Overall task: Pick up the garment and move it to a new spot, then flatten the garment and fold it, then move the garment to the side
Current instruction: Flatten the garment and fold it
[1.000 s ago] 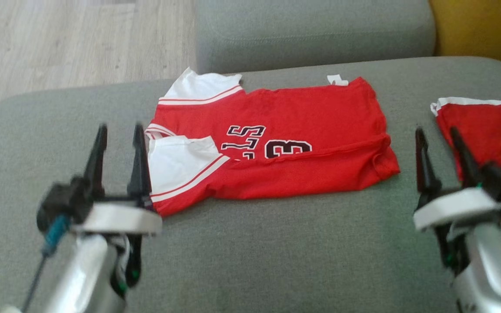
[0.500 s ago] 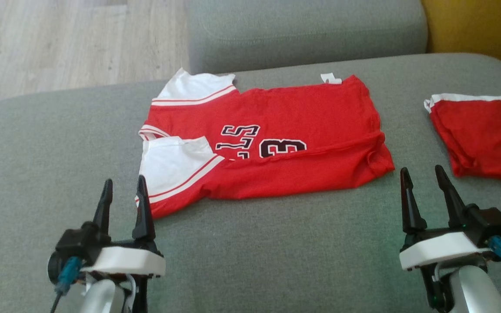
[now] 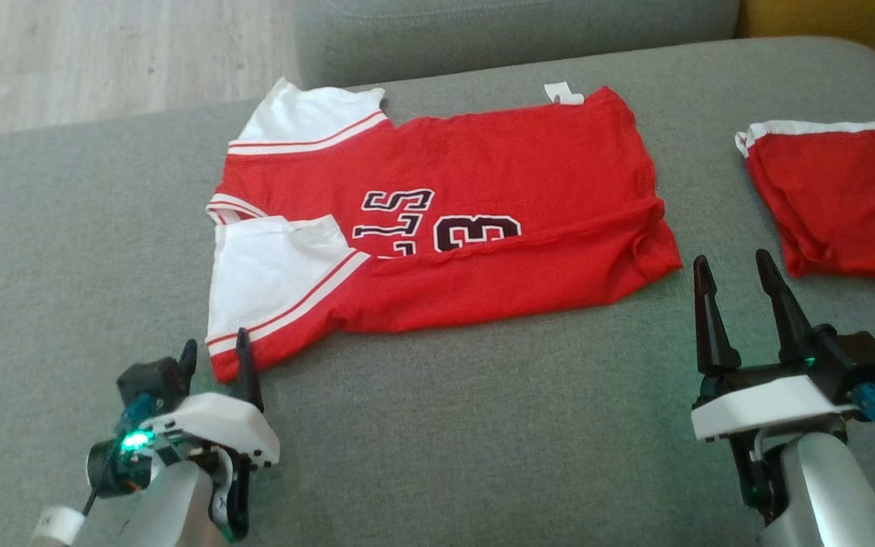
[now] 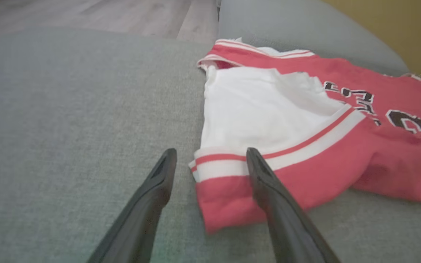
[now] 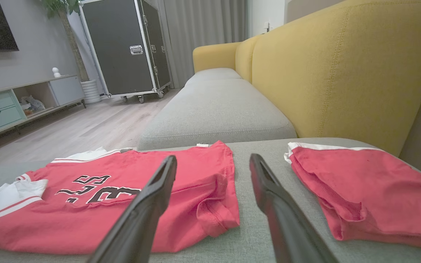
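The garment (image 3: 475,190) is a red jersey with white sleeves and black lettering, spread on a grey cushion (image 3: 445,425) with its near long edge folded over. My left gripper (image 3: 215,355) is open at the jersey's near left sleeve corner; in the left wrist view that red cuff corner (image 4: 221,197) lies between the open fingers (image 4: 269,190) of the left gripper (image 4: 210,156). My right gripper (image 3: 734,267) is open and empty, just off the jersey's near right corner (image 5: 214,215); in the right wrist view the right gripper (image 5: 213,160) points at the bare strip of cushion beside that corner.
A second folded red piece with a white band (image 3: 840,197) lies on the cushion's right side. Behind are another grey cushion (image 3: 513,30), a yellow sofa back (image 5: 342,69), wood floor (image 3: 103,61), a black wheeled case (image 5: 126,47) and a low cabinet (image 5: 16,106).
The left gripper has lowered; it now straddles the sleeve corner. The head view has shifted, so the jersey sits higher in the picture.
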### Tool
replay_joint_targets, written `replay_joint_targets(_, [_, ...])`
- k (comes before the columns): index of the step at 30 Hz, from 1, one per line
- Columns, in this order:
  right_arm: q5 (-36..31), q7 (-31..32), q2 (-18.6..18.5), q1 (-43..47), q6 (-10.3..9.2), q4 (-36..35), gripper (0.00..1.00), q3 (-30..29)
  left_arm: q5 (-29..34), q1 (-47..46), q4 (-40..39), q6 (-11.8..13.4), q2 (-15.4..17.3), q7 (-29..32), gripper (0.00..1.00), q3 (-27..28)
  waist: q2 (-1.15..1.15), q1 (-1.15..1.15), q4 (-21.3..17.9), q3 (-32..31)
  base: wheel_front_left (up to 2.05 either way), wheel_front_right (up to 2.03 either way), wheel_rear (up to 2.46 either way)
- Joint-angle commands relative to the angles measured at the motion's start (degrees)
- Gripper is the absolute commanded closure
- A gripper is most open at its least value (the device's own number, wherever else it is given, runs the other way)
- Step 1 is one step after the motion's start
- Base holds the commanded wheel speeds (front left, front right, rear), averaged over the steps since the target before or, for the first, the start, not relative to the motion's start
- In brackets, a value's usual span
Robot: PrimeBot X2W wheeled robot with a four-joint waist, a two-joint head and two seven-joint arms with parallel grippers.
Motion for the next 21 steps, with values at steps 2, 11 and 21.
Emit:
replay_joint_targets(2, [0.18, -0.53, 0.12, -2.58, 0.19, -2.23, 0.00, 1.41, -0.60, -3.47, 1.48, -0.58, 0.82, 1.16, 0.00, 1.26, 0.00, -0.01, -0.70, 1.16, 0.00, 0.00, 0.00])
replay_joint_targets(11, [0.09, -0.53, 0.49, -3.82, 0.19, -1.85, 0.00, 1.95, -0.61, -6.54, 9.58, -1.00, 0.99, 7.68, 1.00, -0.63, 0.00, -0.01, -1.46, 2.60, 0.00, 0.00, 0.00])
replay_joint_targets(21, [-3.20, 7.45, 0.71, -9.07, 0.19, 7.37, 0.00, -1.59, 1.00, -9.33, 7.25, -2.65, 1.75, -1.30, 1.00, -2.30, 0.00, -0.01, 0.77, 2.02, 0.00, 0.00, 0.00])
